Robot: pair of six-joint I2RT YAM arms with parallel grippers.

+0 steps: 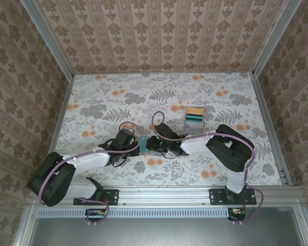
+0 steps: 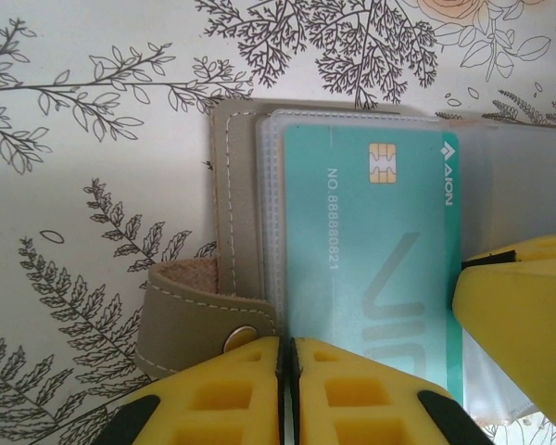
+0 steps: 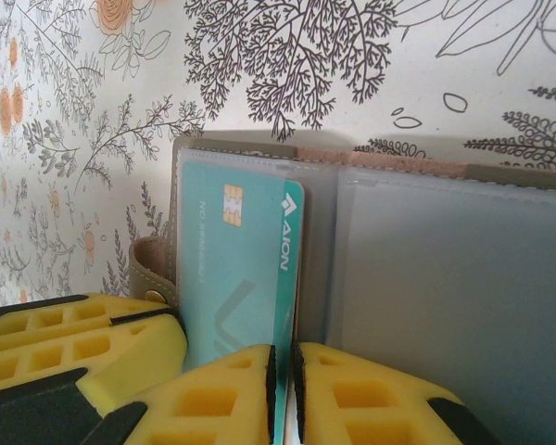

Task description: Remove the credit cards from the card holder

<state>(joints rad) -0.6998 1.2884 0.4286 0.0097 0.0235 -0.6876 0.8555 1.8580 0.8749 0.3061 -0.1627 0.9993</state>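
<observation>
The card holder [image 1: 150,145] lies open on the flowered table between my two grippers. In the left wrist view its taupe cover [image 2: 236,185] and snap strap [image 2: 190,324] show, with a teal chip credit card [image 2: 371,250] in the clear sleeve of the left panel. My left gripper [image 2: 287,341] is shut on the sleeve's left edge, beside the strap. My right gripper [image 3: 283,350] is partly open at the right edge of the same credit card [image 3: 232,269]. The holder's right panel [image 3: 445,297] is a cloudy grey sleeve with nothing showing through.
A clear plastic box [image 1: 194,118] with stacked coloured cards stands behind and to the right of the holder. Both grippers [image 1: 138,146] [image 1: 161,148] crowd the holder near the table's front. Patterned walls close in the table on three sides.
</observation>
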